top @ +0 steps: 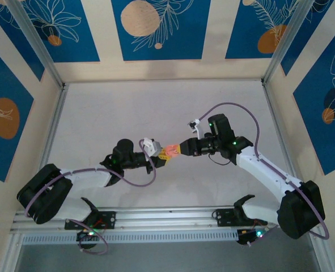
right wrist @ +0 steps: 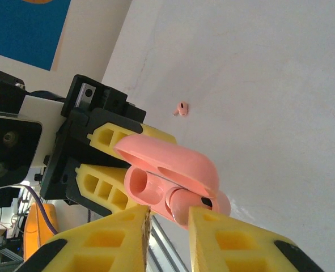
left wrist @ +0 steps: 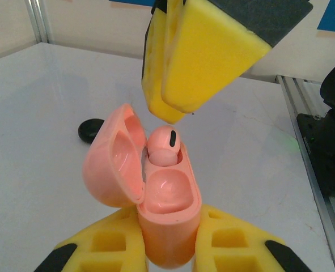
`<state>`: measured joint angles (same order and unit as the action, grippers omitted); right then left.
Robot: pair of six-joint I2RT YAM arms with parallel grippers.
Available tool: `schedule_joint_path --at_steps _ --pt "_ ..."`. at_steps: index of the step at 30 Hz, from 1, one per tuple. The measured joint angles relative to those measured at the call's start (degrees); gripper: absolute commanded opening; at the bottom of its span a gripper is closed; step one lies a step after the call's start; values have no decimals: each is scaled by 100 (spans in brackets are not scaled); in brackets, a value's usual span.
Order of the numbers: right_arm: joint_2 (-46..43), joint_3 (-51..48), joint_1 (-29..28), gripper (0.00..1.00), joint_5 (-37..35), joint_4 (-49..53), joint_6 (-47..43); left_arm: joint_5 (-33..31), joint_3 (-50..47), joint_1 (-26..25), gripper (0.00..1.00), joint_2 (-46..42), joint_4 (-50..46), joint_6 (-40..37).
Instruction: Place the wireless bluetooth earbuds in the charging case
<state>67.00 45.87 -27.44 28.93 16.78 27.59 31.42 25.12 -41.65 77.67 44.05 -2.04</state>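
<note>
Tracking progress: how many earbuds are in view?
2. The seated earbud sits in the open charging case; the loose earbud lies on the table.

So the whole thing sits on a pale grey-white table [top: 156,107] with a matte top. Three walls box it in: the far wall [top: 161,69], the left wall [top: 42,107] and the right wall [top: 285,102]. All of them are cream with big blue panels [top: 173,34] that carry white leaf line drawings and orange circles [top: 140,18]. Silver metal posts [top: 34,39] rise from the far left and far right corners, and a ribbed metal rail [top: 167,214] runs along the near edge. The light is soft and even.
</note>
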Motion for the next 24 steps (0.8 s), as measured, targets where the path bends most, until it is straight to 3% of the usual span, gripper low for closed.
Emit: schedule_joint_path --at_steps 17,24 --pt "299 122 -219 15 -378 240 -229 -50 0 0 13 -48 -306 -2" --pt "358 225 -310 25 -479 282 -299 -162 0 0 13 -216 -509 -2"
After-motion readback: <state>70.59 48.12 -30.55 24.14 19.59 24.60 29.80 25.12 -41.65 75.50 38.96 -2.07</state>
